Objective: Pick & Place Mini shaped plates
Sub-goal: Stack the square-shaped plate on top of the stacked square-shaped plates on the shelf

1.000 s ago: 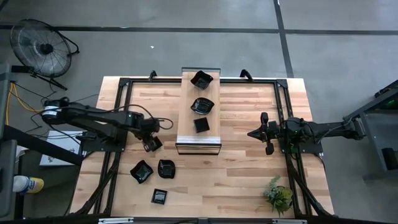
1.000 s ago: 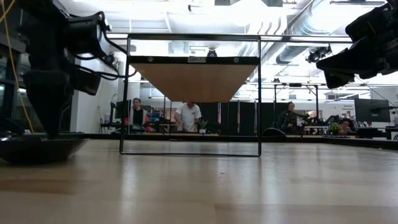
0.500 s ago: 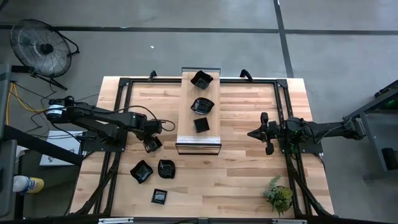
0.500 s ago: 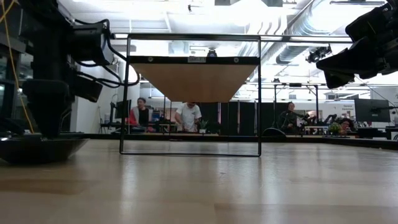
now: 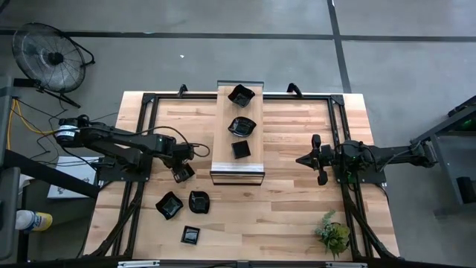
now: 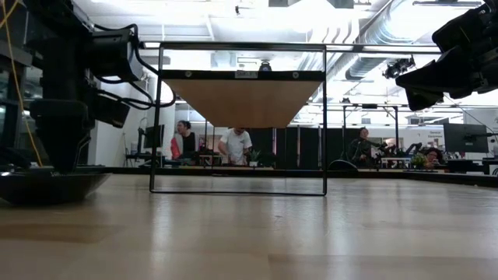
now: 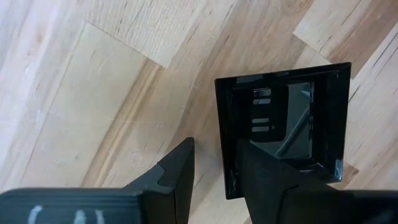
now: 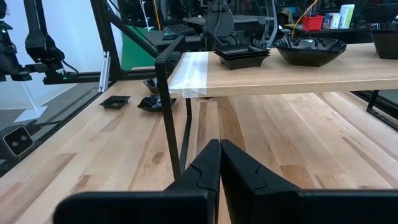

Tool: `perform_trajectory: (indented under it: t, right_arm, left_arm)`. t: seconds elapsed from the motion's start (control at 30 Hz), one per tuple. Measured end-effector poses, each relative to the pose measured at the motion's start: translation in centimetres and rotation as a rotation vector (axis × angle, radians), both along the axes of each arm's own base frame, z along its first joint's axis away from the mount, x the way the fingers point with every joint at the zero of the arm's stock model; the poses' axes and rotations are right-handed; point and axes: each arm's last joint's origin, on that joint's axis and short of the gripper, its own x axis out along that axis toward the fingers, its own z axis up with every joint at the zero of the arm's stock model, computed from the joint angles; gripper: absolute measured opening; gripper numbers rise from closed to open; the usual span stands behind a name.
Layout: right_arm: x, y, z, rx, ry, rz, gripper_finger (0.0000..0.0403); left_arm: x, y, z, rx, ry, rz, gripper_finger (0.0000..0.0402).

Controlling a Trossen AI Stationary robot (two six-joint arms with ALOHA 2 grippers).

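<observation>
Left tool [image 5: 181, 173] straddles a small square plate's rim, not yet closed on it, beside the raised shelf [image 5: 238, 173].

Nearest the front edge of the table [image 5: 282, 223], a square black plate [image 5: 191, 235] lies flat, and behind it two more, a four-cornered plate [image 5: 169, 205] and a rounder plate [image 5: 198, 201], sit side by side; a small green plant [image 5: 332, 232] stands at the front right. Farther in, the left tool has one finger [image 7: 273, 180] inside the square plate and the other outside its wall. The right tool [image 5: 318, 159] hovers right of the shelf, fingers [image 8: 205, 168] pressed together on nothing. On the shelf top three more plates line up: a square one [image 5: 240, 149], a scalloped one [image 5: 242, 126], and an angular one [image 5: 241, 94] at the far end.
</observation>
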Motion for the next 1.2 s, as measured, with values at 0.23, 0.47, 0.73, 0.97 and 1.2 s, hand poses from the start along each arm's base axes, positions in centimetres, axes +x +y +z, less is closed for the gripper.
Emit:
perform_trajectory:
  t: [0.23,0.47,0.73,0.97,1.2]
  right_arm:
    - [0.0,0.0,0.0,0.0,0.0,0.0,0.0005]
    - [0.0,0.0,0.0,0.0,0.0,0.0,0.0005]
    - [0.0,0.0,0.0,0.0,0.0,0.0,0.0004]
    - [0.0,0.0,0.0,0.0,0.0,0.0,0.0005]
    - [0.0,0.0,0.0,0.0,0.0,0.0,0.0005]
  left_arm:
    - [0.0,-0.1,0.0,-0.021,0.0,-0.009,0.0113]
    - [0.0,-0.1,0.0,-0.021,-0.001,-0.011,0.0057]
    - [0.1,-0.1,0.1,-0.033,-0.006,-0.016,0.0006]
    - [0.1,-0.1,1.9,-0.026,-0.05,-0.042,0.0004]
    - [-0.5,0.0,5.2,0.009,-0.138,-0.05,0.0002]
